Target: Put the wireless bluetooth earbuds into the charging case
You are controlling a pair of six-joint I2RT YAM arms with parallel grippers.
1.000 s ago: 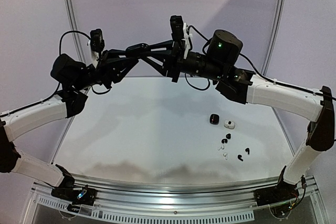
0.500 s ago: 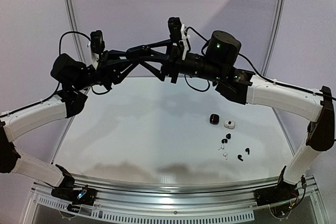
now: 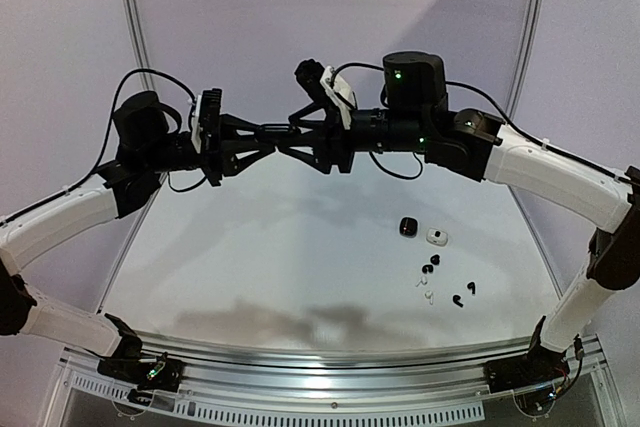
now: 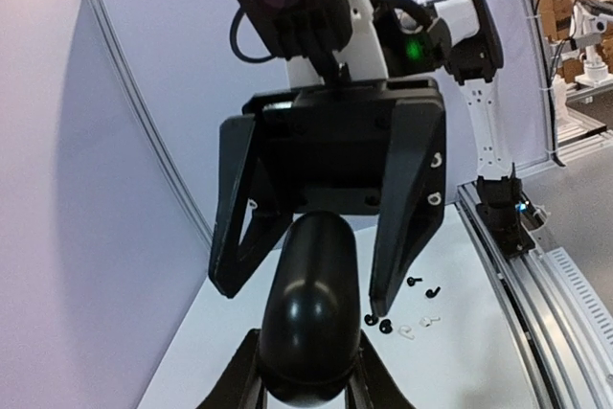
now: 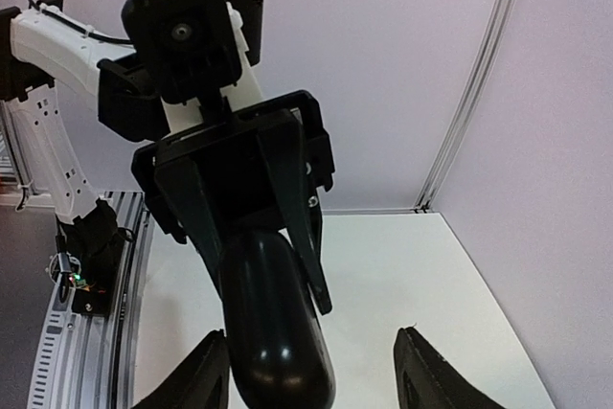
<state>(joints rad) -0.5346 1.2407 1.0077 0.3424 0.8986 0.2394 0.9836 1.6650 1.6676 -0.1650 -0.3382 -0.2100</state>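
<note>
A glossy black elongated charging case (image 4: 311, 313) is held high above the table between the two arms. My left gripper (image 4: 308, 385) is shut on its near end. My right gripper (image 5: 311, 380) is open, its fingers spread wide on either side of the case (image 5: 273, 323) without pressing it. In the top view the left gripper (image 3: 265, 135) and right gripper (image 3: 287, 140) face each other tip to tip. Several earbuds lie on the table at the right: black ones (image 3: 428, 269) (image 3: 458, 300) and white ones (image 3: 421, 283). They also show in the left wrist view (image 4: 386, 325).
A small black case (image 3: 407, 227) and a small white case (image 3: 436, 237) sit on the table just behind the earbuds. The white table (image 3: 280, 247) has a metal rail (image 3: 330, 362) along its near edge and lilac walls behind.
Both wrists have swung and dropped a little. The two grippers now face each other in a level line, with the black case between them. The things on the table have not moved.
</note>
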